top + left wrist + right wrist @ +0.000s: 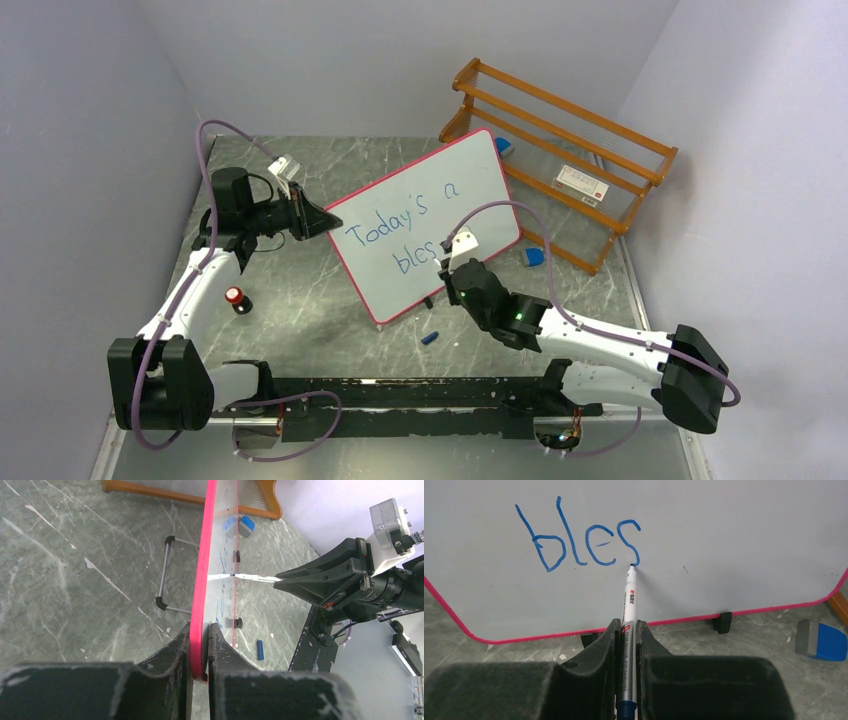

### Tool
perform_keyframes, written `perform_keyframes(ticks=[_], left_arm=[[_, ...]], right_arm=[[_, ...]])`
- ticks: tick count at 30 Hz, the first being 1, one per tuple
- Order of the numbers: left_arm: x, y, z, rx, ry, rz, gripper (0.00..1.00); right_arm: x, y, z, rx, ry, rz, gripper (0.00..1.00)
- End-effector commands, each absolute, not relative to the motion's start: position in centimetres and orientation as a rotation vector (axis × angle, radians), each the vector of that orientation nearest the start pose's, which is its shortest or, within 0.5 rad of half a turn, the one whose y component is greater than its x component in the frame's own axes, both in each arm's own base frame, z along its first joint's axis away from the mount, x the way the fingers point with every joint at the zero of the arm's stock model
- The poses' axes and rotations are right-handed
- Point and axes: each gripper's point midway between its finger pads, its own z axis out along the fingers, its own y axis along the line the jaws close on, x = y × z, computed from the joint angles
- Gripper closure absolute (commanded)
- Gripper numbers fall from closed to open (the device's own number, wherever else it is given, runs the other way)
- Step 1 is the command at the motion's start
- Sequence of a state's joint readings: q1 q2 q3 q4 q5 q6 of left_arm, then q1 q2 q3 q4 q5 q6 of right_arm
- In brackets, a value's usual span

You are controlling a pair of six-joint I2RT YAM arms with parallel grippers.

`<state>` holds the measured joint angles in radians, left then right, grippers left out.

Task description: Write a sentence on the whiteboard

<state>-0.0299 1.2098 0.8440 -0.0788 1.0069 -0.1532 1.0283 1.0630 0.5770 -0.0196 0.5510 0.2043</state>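
Top view: the whiteboard (480, 180) stands propped. The left gripper (322, 222) is at its left edge, and the right gripper (450, 262) is at its lower front, beside the sentence (405, 232).

Left wrist: jaws pinch the whiteboard's pink rim.

Right wrist: jaws clamp a marker (629, 600), its tip touching the whiteboard just after "bles".

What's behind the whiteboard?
A wire stand props it; farther back a wooden rack and a blue eraser, partly covered by the whiteboard corner.
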Motion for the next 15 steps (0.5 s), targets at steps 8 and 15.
perform_keyframes(ticks=[8, 15], left_arm=[[31.0, -14.9, 19.7, 0.492, 1.968, -0.993, 0.88], [30.5, -14.9, 21.3, 0.448, 1.922, -0.984, 0.58]], right_arm=[[23.5, 22.6, 16.1, -0.435, 1.877, 0.288, 1.0], [23.3, 21.7, 17.4, -0.424, 1.847, 0.286, 1.0]])
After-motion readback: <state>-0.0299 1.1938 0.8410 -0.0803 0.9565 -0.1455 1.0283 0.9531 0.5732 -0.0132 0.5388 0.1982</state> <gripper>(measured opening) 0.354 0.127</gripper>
